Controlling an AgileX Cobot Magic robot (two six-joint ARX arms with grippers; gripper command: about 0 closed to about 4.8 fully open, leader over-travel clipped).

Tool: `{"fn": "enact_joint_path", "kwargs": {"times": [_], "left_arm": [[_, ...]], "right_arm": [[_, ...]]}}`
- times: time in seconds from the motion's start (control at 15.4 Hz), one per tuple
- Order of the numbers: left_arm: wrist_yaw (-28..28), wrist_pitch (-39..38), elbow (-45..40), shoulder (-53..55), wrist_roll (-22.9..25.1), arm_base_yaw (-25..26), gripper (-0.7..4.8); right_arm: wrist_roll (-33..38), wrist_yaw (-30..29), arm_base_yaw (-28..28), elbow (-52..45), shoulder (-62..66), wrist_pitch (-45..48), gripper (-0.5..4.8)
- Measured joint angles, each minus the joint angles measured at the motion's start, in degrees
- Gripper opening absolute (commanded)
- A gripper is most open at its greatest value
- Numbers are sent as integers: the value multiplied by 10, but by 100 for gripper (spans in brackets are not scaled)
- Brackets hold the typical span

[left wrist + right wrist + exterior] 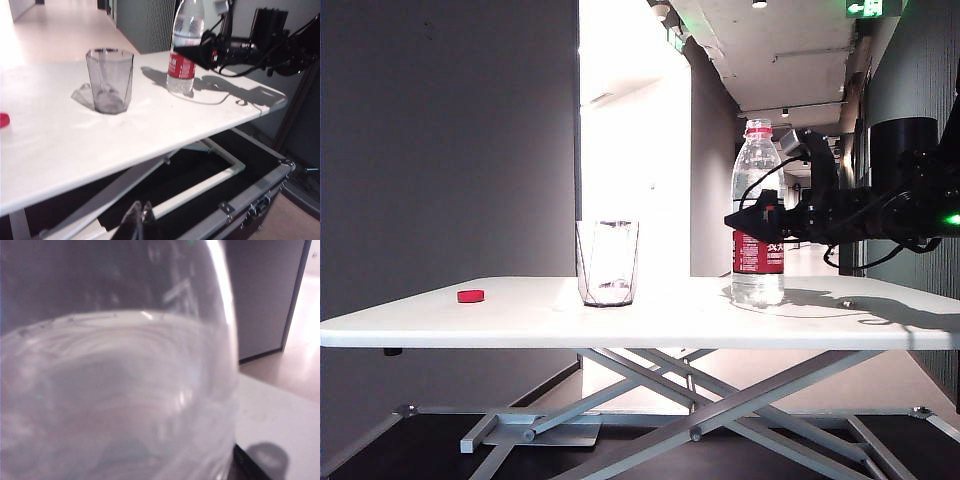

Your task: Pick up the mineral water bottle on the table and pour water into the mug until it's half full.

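The tall clear plastic mineral water bottle (757, 215) with a red neck ring and a red label bearing white characters too small to read stands upright on the wide white tabletop (520, 315), right of the clear faceted glass mug (608, 262), which looks empty. The right claw (752, 220) sits at label height with its jaws spread wide about the bottle, no grip visible. Only the right wrist view shows the water (115, 400) close up, its surface line crossing the bottle wall. The left wrist view alone shows the left claw (140, 220) below the tabletop edge, its tips close together. A small red disc (471, 296) lies well left of the mug.
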Motion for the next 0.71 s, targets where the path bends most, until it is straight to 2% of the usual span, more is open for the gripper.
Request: {"fn": "enact_joint_path", "kwargs": {"times": [0.13,0.26,0.32,0.71], "left_arm": [[2,-7,0,0,0,0,-5],[4,-8,0,0,0,0,-5],[4,-8,0,0,0,0,-5],[4,-8,0,0,0,0,-5]], "right_arm": [[0,-1,0,0,0,0,392],[0,-3,0,0,0,-1,241],[0,-4,0,0,0,0,186],[0,-41,0,0,0,-1,175]]}}
